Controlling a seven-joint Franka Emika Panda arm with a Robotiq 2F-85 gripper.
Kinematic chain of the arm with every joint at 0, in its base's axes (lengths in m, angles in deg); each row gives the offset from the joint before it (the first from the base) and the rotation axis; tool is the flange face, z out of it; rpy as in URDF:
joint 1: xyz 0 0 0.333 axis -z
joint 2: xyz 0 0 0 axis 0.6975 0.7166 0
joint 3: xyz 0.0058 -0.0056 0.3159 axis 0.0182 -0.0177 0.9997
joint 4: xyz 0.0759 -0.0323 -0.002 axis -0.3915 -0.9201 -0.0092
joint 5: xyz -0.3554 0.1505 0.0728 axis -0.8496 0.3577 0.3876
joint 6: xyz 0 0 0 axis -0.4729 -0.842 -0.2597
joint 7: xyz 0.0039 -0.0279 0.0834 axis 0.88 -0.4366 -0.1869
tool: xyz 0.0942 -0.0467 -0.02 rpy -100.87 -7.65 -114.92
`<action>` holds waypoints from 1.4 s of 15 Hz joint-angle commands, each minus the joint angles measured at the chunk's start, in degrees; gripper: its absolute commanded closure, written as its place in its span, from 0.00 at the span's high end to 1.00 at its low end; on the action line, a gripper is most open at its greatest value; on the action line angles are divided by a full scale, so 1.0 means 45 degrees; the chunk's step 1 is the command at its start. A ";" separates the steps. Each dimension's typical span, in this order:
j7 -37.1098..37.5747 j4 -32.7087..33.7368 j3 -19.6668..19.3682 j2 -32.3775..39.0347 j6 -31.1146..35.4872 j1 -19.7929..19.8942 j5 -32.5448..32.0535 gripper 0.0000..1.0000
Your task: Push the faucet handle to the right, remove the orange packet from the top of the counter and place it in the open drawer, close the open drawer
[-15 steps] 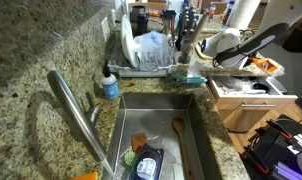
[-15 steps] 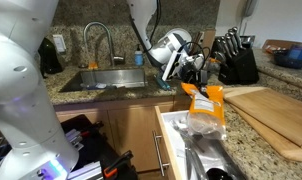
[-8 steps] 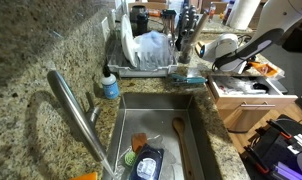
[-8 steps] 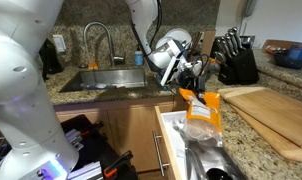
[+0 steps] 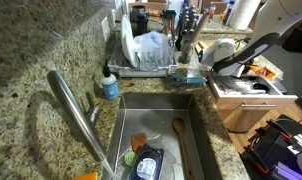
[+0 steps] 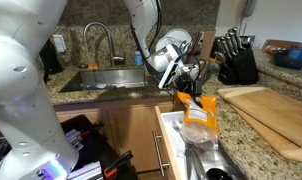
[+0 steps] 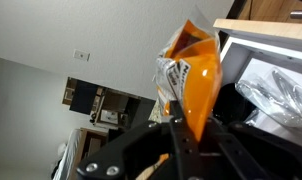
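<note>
My gripper (image 6: pixel 184 90) is shut on the top edge of the orange packet (image 6: pixel 198 113), which hangs over the open drawer (image 6: pixel 171 140) beside the counter. In the wrist view the orange packet (image 7: pixel 191 80) sticks out from between the black fingers (image 7: pixel 181 128), with the drawer's inside (image 7: pixel 276 85) behind it. In an exterior view the arm (image 5: pixel 241 52) reaches over the drawer (image 5: pixel 253 88); the packet shows only as a small orange patch (image 5: pixel 259 67). The faucet (image 5: pixel 79 115) curves over the sink (image 5: pixel 156 135); it also shows in an exterior view (image 6: pixel 99 42).
A dish rack (image 5: pixel 151 45) with dishes stands behind the sink. A blue soap bottle (image 5: pixel 110 84) sits at the sink's edge. A wooden spoon (image 5: pixel 179 135) lies in the sink. A knife block (image 6: pixel 234 58) and a wooden cutting board (image 6: pixel 276 115) are on the counter.
My gripper has moved with the orange packet a little lower and toward the sink side of the drawer. The packet now hangs closer to the drawer's contents.
</note>
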 commanded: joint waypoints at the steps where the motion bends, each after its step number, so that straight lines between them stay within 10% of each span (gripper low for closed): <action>1: 0.0066 0.0110 0.0087 0.0059 -0.0151 0.0079 0.0130 0.02; 2: 0.0016 0.0087 0.0103 0.0071 -0.0121 0.0104 0.0152 0.26; 12: -0.0229 0.0081 0.0103 0.0150 -0.0096 0.0228 0.0309 0.94; 21: 0.1071 0.0127 -0.0151 -0.0372 0.0042 0.0345 0.0953 1.00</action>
